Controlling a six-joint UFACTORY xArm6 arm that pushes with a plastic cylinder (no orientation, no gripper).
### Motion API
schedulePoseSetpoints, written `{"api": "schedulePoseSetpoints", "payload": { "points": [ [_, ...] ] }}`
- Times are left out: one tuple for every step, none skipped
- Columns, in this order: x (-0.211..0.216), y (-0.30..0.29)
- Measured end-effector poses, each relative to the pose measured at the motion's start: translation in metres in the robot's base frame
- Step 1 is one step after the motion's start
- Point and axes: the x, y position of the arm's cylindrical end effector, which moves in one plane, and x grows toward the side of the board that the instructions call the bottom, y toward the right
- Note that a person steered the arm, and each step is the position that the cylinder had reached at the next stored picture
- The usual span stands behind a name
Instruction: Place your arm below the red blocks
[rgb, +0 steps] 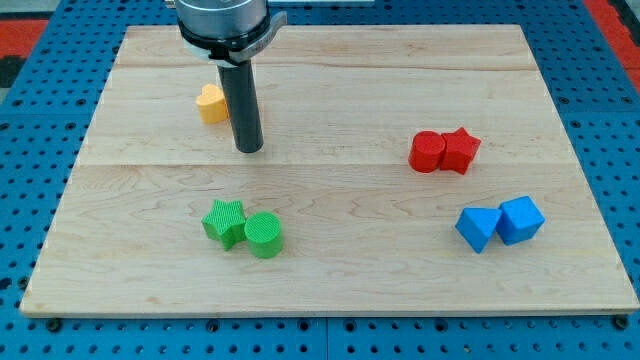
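Two red blocks sit touching at the view's right: a red cylinder (427, 152) and a red star (461, 150) to its right. My tip (249, 149) is at the view's upper left, far left of the red blocks and at about their height in the view. It stands just right of and below a yellow block (210, 104), partly hidden behind the rod.
A green star (225, 221) and a green cylinder (264, 235) touch at the lower left centre. Two blue blocks (499, 222) touch at the lower right, below the red ones. The wooden board (340, 280) lies on a blue pegboard.
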Motion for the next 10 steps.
{"api": "schedulePoseSetpoints", "payload": {
  "points": [
    [0.000,0.000],
    [0.000,-0.003],
    [0.002,-0.015],
    [0.002,-0.018],
    [0.000,0.074],
    [-0.035,0.158],
    [-0.066,0.193],
    [-0.025,0.150],
    [0.018,0.134],
    [0.064,0.144]
  ]
}}
